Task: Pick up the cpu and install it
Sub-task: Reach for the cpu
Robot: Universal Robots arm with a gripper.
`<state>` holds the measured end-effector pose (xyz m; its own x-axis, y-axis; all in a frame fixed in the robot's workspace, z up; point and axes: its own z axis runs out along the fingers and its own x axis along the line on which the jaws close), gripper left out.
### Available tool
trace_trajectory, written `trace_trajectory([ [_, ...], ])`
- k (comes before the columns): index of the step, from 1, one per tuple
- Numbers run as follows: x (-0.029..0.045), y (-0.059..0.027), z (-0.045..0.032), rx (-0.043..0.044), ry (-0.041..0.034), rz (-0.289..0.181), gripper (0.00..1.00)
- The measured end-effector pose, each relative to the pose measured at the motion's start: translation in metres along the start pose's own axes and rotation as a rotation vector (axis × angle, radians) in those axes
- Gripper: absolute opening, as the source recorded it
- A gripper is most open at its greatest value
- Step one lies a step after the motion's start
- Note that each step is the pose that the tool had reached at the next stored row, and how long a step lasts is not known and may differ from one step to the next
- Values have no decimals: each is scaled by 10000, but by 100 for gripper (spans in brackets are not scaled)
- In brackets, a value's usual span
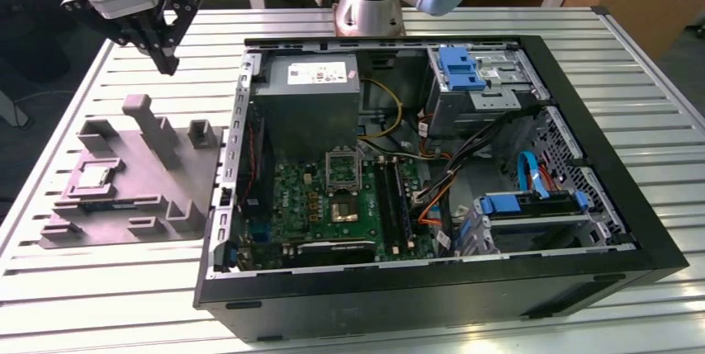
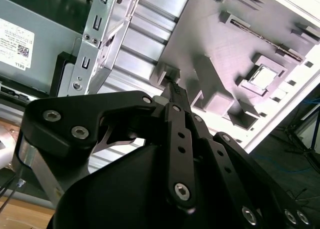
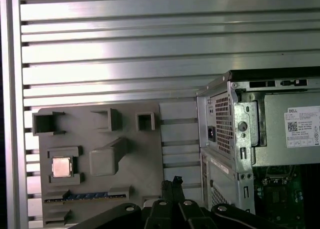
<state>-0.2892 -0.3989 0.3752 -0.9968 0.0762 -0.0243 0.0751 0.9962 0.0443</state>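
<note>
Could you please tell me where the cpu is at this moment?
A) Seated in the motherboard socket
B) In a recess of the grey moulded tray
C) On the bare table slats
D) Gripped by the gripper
B: the cpu lies in a recess of the grey moulded tray, apart from the gripper.

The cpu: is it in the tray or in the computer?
In the tray. The cpu lies flat in a pocket, apart from the gripper.
</note>
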Motion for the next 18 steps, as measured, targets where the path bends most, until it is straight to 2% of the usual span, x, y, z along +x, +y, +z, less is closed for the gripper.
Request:
trace_trajectory([
  [18,101,-8,1,1,0,0,11],
])
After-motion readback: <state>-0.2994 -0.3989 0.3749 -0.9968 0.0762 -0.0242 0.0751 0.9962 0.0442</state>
